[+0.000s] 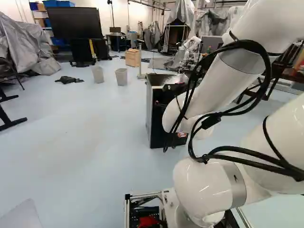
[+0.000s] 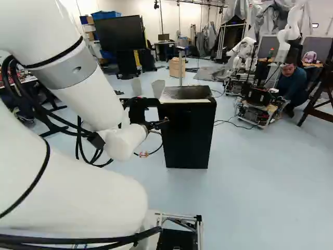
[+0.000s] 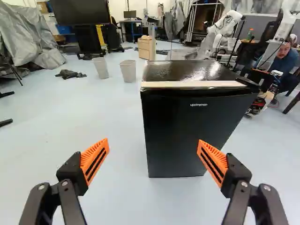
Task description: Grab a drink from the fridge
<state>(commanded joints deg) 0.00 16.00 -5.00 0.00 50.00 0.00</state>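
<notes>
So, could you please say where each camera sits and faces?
Left base: behind the arm, to its left, looking ahead, slightly down; arm at right.
Right base: behind, to its right, same direction; arm at left.
Wrist: on the wrist, looking along the open jaws toward the fridge.
Both base views share the fridge and the arm's lowest joint.

The floor (image 1: 85, 133) is pale blue and a bit shiny. Past its far edge is a white wall (image 1: 105, 21). Toward that edge stands a big black screen (image 1: 75, 23), near a crumpled grey sheet (image 1: 19, 45). Two grey bins (image 1: 121, 77) sit near a wooden cabinet (image 1: 133, 58).
</notes>
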